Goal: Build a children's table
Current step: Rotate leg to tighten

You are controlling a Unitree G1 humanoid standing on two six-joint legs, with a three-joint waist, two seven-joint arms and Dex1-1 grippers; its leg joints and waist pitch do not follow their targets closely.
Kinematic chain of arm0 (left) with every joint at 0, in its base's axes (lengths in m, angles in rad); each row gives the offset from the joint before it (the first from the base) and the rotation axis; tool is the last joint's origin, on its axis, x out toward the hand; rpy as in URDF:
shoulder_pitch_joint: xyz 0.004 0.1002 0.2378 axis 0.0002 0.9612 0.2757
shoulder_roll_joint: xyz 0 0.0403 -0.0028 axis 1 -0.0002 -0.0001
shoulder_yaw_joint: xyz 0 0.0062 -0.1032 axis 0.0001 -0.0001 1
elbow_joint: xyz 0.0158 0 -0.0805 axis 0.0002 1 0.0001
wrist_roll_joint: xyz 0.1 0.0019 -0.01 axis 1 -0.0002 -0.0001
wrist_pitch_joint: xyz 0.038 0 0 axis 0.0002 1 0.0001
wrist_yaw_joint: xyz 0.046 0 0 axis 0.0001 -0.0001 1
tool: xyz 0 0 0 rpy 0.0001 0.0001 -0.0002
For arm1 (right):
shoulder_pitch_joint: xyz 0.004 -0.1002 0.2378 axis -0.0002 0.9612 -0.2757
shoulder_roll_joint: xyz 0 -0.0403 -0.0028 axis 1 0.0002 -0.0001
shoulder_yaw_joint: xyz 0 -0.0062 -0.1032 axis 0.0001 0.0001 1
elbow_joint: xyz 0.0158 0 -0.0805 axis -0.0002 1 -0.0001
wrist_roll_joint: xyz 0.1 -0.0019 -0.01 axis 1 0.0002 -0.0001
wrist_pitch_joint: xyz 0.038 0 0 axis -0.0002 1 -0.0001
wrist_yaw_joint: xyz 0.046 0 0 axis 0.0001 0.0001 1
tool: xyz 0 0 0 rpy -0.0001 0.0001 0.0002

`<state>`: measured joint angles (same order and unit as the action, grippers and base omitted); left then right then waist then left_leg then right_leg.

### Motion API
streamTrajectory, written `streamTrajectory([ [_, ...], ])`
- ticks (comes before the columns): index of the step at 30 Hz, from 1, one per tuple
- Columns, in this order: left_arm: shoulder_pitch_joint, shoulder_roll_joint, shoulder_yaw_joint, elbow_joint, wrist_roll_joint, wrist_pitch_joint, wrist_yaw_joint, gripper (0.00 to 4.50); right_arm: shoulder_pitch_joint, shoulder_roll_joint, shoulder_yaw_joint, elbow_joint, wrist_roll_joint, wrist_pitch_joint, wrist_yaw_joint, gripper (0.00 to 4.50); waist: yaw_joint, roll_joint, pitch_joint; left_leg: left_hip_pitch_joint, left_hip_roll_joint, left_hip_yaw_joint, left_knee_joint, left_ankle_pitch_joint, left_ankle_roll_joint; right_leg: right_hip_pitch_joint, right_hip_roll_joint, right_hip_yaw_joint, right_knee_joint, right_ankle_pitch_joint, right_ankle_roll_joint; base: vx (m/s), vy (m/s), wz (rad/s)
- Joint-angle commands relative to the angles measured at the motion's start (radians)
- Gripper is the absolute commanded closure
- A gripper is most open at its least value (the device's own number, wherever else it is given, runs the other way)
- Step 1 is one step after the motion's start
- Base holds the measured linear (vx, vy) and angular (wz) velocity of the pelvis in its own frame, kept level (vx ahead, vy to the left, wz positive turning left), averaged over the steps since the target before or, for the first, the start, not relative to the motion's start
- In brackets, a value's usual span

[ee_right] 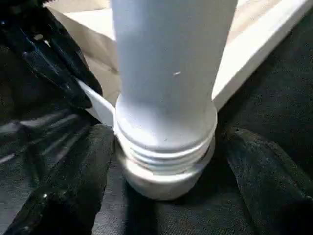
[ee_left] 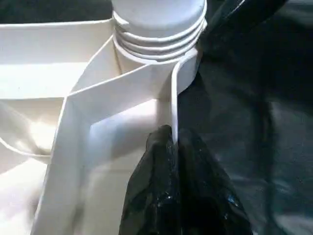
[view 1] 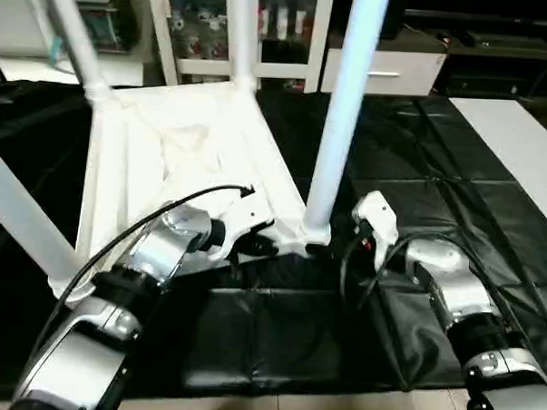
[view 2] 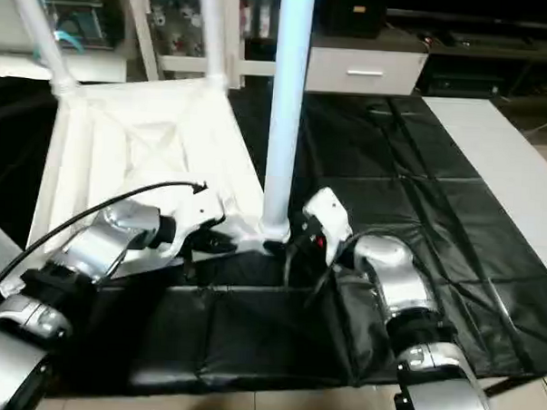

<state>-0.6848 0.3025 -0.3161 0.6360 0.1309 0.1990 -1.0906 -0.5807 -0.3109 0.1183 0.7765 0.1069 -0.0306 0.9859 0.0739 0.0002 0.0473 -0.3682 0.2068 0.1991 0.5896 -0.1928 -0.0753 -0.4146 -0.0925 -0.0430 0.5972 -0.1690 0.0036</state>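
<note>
Right wrist view: the right gripper [ee_right: 164,196] stands open, a finger on either side of a leg [ee_right: 168,73] seated in the corner socket of the upturned table top [view 1: 158,155]. Left gripper [ee_left: 176,161] pinches the top's rim, on the black-covered work table [view 1: 456,177].

White table top [view 1: 167,155] lies upside down on counter, ribbed underside up; four white legs [view 1: 341,117] stand upright in corner sockets.

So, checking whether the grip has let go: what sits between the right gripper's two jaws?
The foot of the near table leg, screwed into its corner socket, stands between the open jaws in the right wrist view.
</note>
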Motion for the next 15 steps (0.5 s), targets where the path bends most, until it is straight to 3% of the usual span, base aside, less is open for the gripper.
streamTrajectory([
  [1,0.044,-0.002,-0.072,0.015,0.020,0.036,-0.045,4.50,-0.020,0.007,-0.019,0.023,0.019,-0.019,0.013,0.71,0.005,-0.008,-0.066,0.013,0.026,-0.005,-0.064,-0.144,0.101,0.053,-0.044,0.025,-0.048,-0.091,-0.305,0.000,0.000,0.00],
  [8,0.063,0.004,-0.086,-0.026,0.019,0.058,-0.064,4.50,-0.039,0.023,-0.043,0.066,0.042,-0.030,0.041,0.71,0.018,-0.009,-0.067,0.013,0.025,-0.004,-0.065,-0.140,0.087,0.052,-0.044,0.026,-0.046,-0.094,-0.296,0.000,0.000,0.00],
  [15,0.066,0.003,-0.089,-0.044,0.021,0.075,-0.067,4.50,-0.053,0.028,-0.042,0.109,0.046,-0.041,0.073,1.33,0.018,-0.009,-0.067,0.012,0.024,-0.005,-0.063,-0.135,0.091,0.053,-0.044,0.025,-0.045,-0.093,-0.299,0.000,0.000,0.00],
])
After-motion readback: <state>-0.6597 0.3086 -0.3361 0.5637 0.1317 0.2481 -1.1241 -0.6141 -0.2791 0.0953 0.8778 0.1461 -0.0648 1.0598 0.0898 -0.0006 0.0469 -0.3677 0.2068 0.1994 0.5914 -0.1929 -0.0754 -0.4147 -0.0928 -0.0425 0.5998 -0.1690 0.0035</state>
